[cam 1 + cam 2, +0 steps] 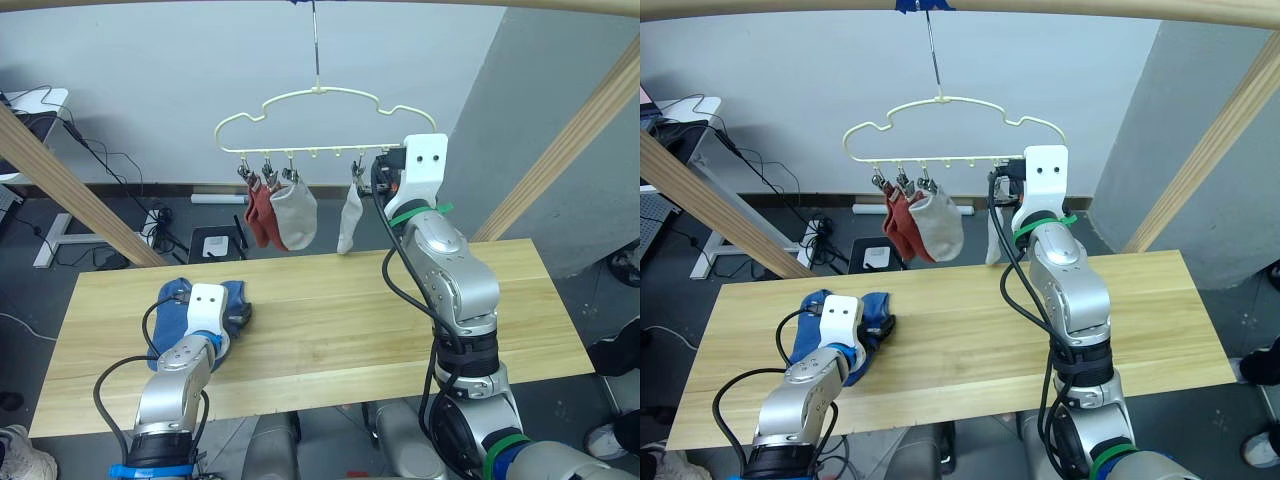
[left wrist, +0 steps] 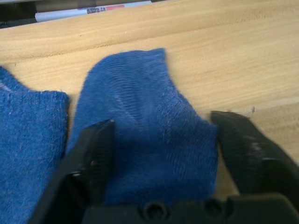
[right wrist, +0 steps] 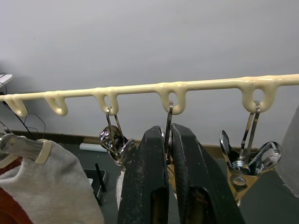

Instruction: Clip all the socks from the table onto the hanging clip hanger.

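The pale yellow clip hanger (image 1: pixel 320 93) hangs above the far edge of the table (image 1: pixel 350 300). Two rust red socks (image 1: pixel 260 215) and a light grey sock (image 1: pixel 295 215) hang from its left clips, and another light grey sock (image 1: pixel 349 222) hangs further right. My right gripper (image 3: pixel 169 133) is raised to the hanger's bar, shut on a metal clip (image 3: pixel 168 112) beside that sock. Two blue socks (image 1: pixel 180 300) lie at the table's left. My left gripper (image 2: pixel 163 122) is open down on the table, its fingers (image 2: pixel 96 154) straddling one blue sock (image 2: pixel 140 121).
Slanted wooden frame poles stand at the left (image 1: pixel 70 190) and right (image 1: pixel 570 150) of the table. A free clip (image 3: pixel 247 158) hangs next to the one I hold. Cables and a power strip (image 1: pixel 160 225) lie on the floor behind the table.
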Motion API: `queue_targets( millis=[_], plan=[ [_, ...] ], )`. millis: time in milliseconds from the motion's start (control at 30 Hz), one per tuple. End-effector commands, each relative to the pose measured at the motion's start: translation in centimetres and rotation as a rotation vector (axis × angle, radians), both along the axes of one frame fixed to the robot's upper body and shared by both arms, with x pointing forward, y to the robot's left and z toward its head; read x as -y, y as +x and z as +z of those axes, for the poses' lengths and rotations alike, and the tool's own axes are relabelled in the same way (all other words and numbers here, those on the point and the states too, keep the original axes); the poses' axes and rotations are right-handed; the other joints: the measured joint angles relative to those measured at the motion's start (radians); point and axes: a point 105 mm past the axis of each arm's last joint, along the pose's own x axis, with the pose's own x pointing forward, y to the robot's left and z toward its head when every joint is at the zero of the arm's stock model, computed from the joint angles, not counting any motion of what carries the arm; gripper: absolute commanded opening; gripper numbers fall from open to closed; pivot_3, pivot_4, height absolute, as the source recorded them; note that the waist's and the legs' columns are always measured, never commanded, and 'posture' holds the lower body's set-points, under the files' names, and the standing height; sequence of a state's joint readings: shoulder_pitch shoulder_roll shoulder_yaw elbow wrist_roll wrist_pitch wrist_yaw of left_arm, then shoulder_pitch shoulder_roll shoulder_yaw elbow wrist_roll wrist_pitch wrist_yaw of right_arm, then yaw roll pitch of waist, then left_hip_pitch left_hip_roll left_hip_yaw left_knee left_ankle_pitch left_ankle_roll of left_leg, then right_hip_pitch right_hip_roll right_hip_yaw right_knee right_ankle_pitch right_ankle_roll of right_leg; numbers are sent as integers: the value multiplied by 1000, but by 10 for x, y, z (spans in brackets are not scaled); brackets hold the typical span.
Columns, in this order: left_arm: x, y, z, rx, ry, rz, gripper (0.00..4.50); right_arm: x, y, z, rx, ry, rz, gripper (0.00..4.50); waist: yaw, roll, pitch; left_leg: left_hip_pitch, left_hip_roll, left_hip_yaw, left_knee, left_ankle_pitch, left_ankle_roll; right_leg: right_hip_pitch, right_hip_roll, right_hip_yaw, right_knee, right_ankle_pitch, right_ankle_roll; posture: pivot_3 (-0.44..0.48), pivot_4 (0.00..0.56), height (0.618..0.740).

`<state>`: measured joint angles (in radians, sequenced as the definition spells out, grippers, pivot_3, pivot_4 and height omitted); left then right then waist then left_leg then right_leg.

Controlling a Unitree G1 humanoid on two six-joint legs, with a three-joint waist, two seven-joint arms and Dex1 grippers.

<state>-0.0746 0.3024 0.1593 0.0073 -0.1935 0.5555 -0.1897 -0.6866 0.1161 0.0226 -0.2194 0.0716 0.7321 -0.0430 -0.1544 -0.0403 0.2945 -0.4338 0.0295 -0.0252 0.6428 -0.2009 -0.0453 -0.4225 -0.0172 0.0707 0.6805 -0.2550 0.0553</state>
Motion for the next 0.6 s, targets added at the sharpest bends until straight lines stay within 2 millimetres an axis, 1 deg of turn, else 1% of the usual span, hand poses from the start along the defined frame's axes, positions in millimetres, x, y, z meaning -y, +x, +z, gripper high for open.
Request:
queue_targets(
  millis=[33, 133, 300, 333, 367, 400, 500, 533, 567, 600],
  plan=[
    [3, -8, -11, -57, -8, -19, 2385, -3, -6, 18, 68, 16, 20, 0, 0, 0, 0, 0, 0, 0, 0, 0, 0, 0, 0, 0, 0, 0, 0, -220, 254, 740],
    [5, -8, -12, -63, -15, -32, 1655, -3, -6, 19, 69, 17, 18, 0, 0, 0, 0, 0, 0, 0, 0, 0, 0, 0, 0, 0, 0, 0, 0, -220, 256, 740],
    [19, -8, -9, -55, -59, -111, 253, -1, -5, 20, 73, 19, 13, 0, 0, 0, 0, 0, 0, 0, 0, 0, 0, 0, 0, 0, 0, 0, 0, -227, 258, 740],
    [30, -7, -7, -46, -92, -153, 14, -1, -5, 21, 74, 20, 11, 0, 0, 0, 0, 0, 0, 0, 0, 0, 0, 0, 0, 0, 0, 0, 0, -229, 258, 740],
    [46, -6, -1, -26, -125, -220, 14, 0, -5, 21, 76, 22, 9, 0, 0, 0, 0, 0, 0, 0, 0, 0, 0, 0, 0, 0, 0, 0, 0, -232, 259, 740],
    [56, -5, 3, -12, -147, -265, 14, 0, -5, 22, 77, 23, 8, 0, 0, 0, 0, 0, 0, 0, 0, 0, 0, 0, 0, 0, 0, 0, 0, -232, 259, 740],
    [118, -4, 37, 85, -254, -513, 14, 2, -6, 24, 81, 25, 3, 0, 0, 0, 0, 0, 0, 0, 0, 0, 0, 0, -1, 0, -1, 0, 0, -242, 260, 740],
    [129, -5, 44, 103, -273, -558, 14, 2, -6, 25, 82, 25, 2, 0, 1, 0, 0, -1, 0, 0, 0, 0, 0, 0, -2, 0, -1, 0, 0, -244, 261, 740],
    [137, -5, 49, 115, -282, -585, 14, 2, -5, 25, 83, 25, 1, 0, 0, 0, 0, -1, 0, 0, 0, 0, 0, 0, -2, 0, -1, 0, 0, -247, 262, 740],
    [153, -3, 63, 156, -311, -623, 14, 3, -6, 26, 84, 25, 0, 0, -2, 0, 0, -1, 0, 0, 0, 0, 0, 0, -1, 0, -1, 0, 0, -250, 263, 740]
  ],
)
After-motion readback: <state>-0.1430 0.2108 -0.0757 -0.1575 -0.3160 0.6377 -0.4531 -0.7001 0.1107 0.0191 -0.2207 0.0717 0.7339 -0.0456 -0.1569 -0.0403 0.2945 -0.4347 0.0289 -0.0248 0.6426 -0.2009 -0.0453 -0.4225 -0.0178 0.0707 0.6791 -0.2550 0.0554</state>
